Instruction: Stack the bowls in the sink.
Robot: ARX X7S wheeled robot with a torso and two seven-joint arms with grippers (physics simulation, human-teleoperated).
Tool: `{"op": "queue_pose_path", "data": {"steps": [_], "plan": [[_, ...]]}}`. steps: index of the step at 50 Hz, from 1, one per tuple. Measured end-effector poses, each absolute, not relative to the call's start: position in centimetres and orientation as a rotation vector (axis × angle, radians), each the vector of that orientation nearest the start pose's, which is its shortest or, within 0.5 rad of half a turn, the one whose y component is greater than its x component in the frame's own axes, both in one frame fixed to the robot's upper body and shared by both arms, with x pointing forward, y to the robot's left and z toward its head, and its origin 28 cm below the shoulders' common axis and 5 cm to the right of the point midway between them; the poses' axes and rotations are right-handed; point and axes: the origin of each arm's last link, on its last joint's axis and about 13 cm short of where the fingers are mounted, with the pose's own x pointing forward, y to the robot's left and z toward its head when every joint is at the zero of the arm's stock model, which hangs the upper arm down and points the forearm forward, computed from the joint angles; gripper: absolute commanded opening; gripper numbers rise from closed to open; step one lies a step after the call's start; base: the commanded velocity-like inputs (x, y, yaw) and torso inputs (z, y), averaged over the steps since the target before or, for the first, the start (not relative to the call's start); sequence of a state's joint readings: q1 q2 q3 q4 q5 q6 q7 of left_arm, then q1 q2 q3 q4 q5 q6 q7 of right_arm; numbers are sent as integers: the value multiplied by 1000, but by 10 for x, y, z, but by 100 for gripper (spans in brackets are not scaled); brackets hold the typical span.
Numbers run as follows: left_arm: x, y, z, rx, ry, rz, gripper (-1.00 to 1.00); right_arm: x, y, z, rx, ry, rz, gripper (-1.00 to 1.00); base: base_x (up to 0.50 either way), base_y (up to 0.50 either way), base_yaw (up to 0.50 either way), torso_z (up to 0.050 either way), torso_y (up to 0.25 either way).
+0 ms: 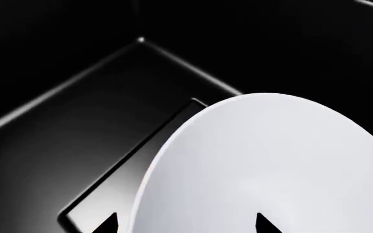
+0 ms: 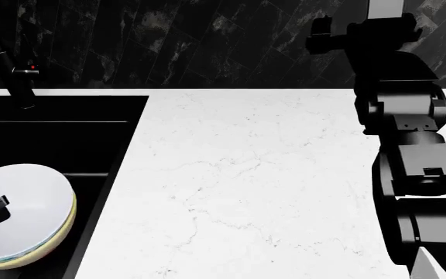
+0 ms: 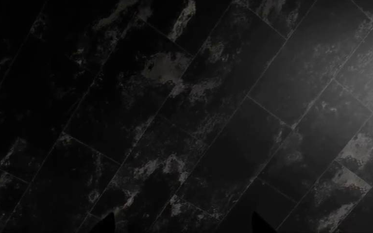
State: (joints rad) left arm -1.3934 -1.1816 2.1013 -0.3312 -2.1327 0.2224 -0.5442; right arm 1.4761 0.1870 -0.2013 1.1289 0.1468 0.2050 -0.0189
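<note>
Both bowls (image 2: 21, 218) sit nested at the lower left of the head frame, inside the sink (image 2: 99, 145), so stacking looks done. Left gripper (image 1: 186, 225) is spread over the white bowl (image 1: 277, 165), gripping nothing. Right gripper (image 3: 181, 223) is parked, fingers apart, facing the wall (image 3: 186, 97).

head cam looks down over countertop (image 2: 238, 186) & sink (image 2: 91, 145), left wrist cam close inside sink, right wrist faces wall tiles (image 3: 186, 107)

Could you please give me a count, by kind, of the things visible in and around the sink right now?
Bowls: 2, the white bowl nested in the cream bowl
Sinks: 1
Faucets: 1
Countertops: 1
Total: 5
</note>
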Motion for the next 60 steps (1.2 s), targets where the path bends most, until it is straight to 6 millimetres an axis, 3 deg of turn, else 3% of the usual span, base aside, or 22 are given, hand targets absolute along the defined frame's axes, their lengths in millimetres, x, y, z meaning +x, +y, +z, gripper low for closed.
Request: {"op": "queue_pose_path", "data": {"steps": [7,32,60], "plan": [[250,427,135,-199,527,677,100,433,-164,281,-86,-130,-93,100,0,0,0,0,1],[261,413,190,-98,428,600,100,431,-166,283,-71,-139,-93,100,0,0,0,0,0],[283,369,232,32,315,385,100,428,-166,283,-56,-142,-91,100,0,0,0,0,0]]}}
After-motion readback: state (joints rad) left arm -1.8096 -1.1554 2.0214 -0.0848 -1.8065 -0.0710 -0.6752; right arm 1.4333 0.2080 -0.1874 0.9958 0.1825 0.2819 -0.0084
